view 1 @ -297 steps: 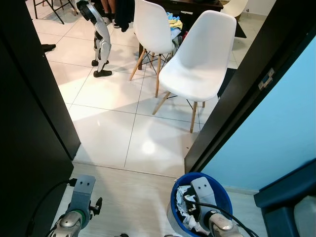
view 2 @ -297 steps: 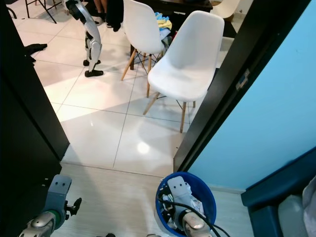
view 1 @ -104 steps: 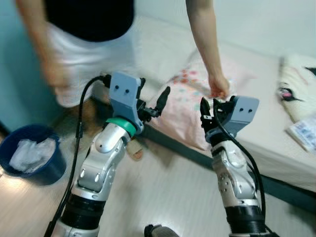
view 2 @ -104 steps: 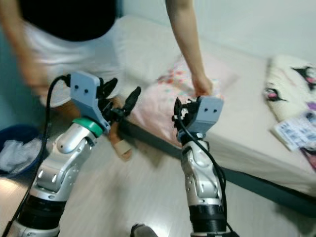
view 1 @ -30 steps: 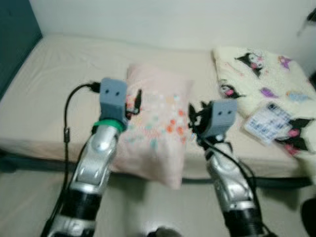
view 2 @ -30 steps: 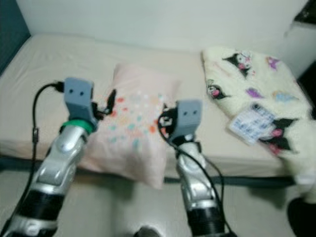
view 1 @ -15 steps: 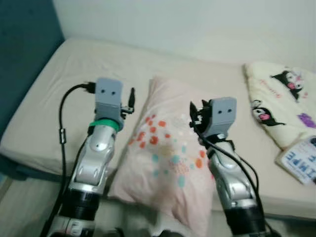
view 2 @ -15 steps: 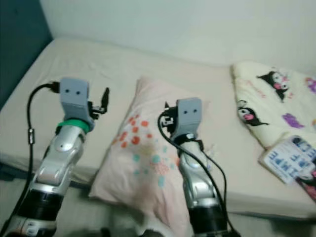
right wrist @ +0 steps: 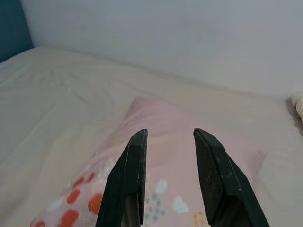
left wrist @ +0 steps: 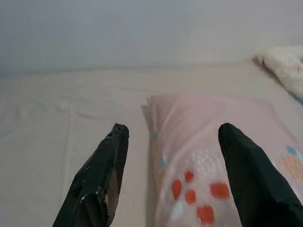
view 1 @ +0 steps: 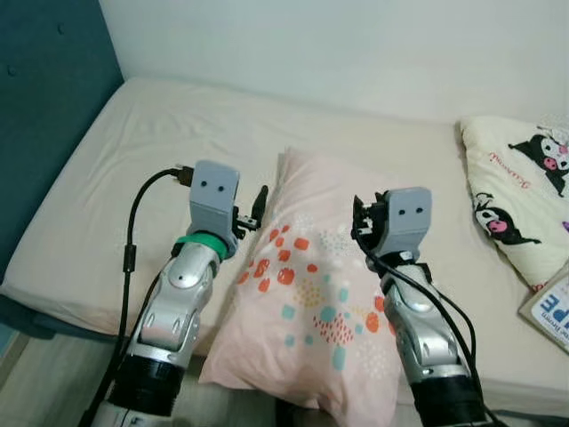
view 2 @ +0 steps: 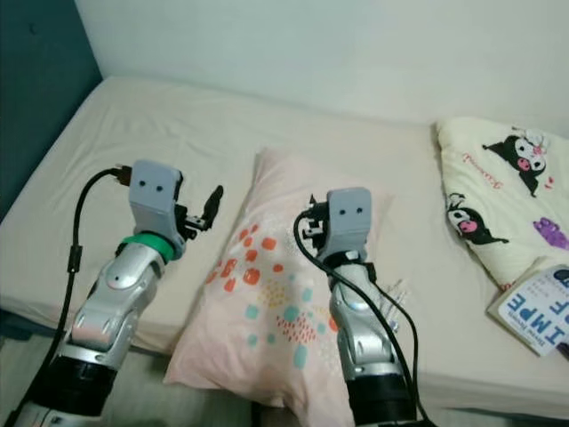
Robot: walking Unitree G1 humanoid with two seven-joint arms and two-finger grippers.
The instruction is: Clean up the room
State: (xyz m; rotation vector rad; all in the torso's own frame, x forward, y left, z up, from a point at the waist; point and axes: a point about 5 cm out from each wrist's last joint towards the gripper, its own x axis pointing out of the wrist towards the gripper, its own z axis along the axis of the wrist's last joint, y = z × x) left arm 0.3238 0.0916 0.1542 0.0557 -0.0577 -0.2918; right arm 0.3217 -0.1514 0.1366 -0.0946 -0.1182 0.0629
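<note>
Compared with half a second ago, both arms sit slightly lower in the head views, and the pillow (view 1: 316, 294) reads sharper, lying lengthwise on the bed (view 1: 116, 169), its near end hanging past the mattress edge. Bed sheet beige, white wall (view 1: 356, 44) behind, teal headboard (view 1: 44, 98) on the robot's left. Cream blanket (view 1: 520, 191) with cartoon prints lies on the right side, a printed booklet (view 2: 538, 311) at its near edge. Left gripper (left wrist: 170, 137) hovers over the pillow's left edge, fingers wide apart. Right gripper (right wrist: 168, 137) hovers above the pillow's middle, fingers apart with a narrower gap, holding nothing.
</note>
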